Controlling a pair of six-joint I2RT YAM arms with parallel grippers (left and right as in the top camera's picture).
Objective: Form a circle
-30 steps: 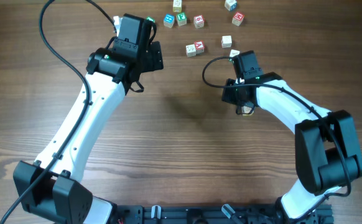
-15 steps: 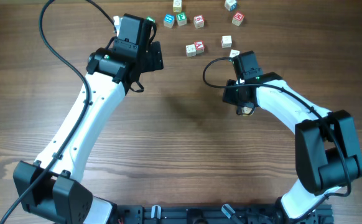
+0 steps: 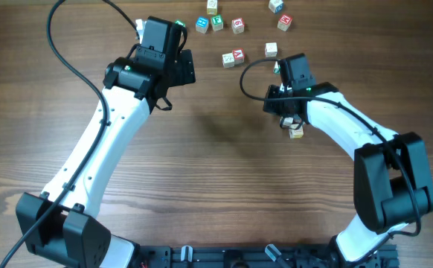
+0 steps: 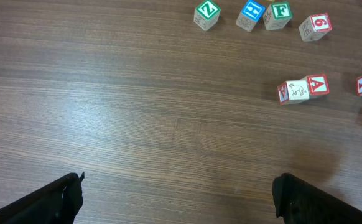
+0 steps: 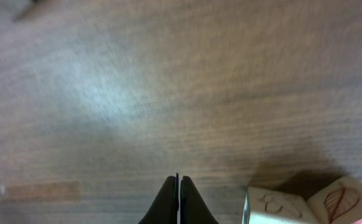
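Wooden table [image 4: 137,112]: left gripper [image 4: 181,200] wide open; right gripper [image 5: 178,190] closed beside 2 cubes [image 5: 279,205].

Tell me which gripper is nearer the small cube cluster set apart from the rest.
Right. The right gripper, shut, sits just beside the cube cluster; the left gripper, open, hovers well away, near the scattered cubes.

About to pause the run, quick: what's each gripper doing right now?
Left gripper: open wide, holding nothing.
Right gripper: shut, nothing between its fingers; wooden cubes sit just beside it.
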